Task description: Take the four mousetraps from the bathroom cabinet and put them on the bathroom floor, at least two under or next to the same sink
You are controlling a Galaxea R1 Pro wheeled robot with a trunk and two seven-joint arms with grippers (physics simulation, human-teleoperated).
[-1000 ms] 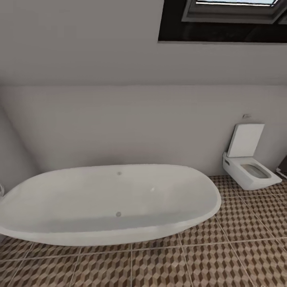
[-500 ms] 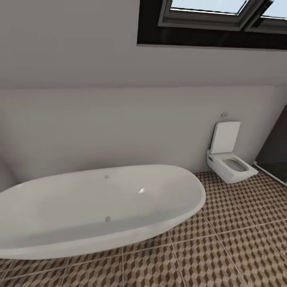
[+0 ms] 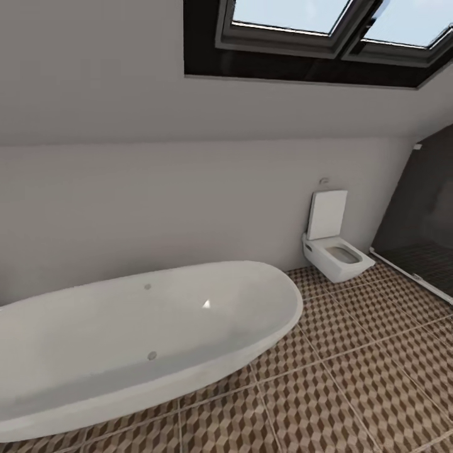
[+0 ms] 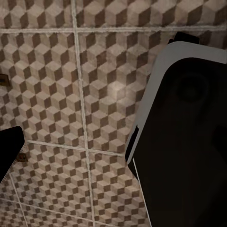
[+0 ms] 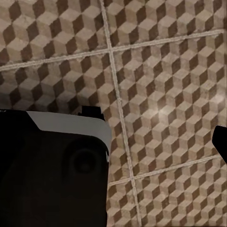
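Head view: bright, even daylight from the skylight (image 3: pixel 302 25) at top, sky pale blue, no hard glare. Wall (image 3: pixel 157 195) is flat grey w/ soft shading, darker under the sloped ceiling. Bathtub (image 3: pixel 126 340) shows one small sharp highlight inside, gentle shadow along its underside on the floor tiles (image 3: pixel 352 377). Dark shower corner (image 3: pixel 428 207) at right is dim. Slight softness overall, render-like; straight lines bow a bit near the edges.

Wrist views: dimmer, warm. Tiles (image 4: pixel 71 94) fairly sharp, w/ a faint bright patch mid-frame; same on the right wrist tiles (image 5: pixel 161 113). Close black robot parts are featureless, near-silhouette.
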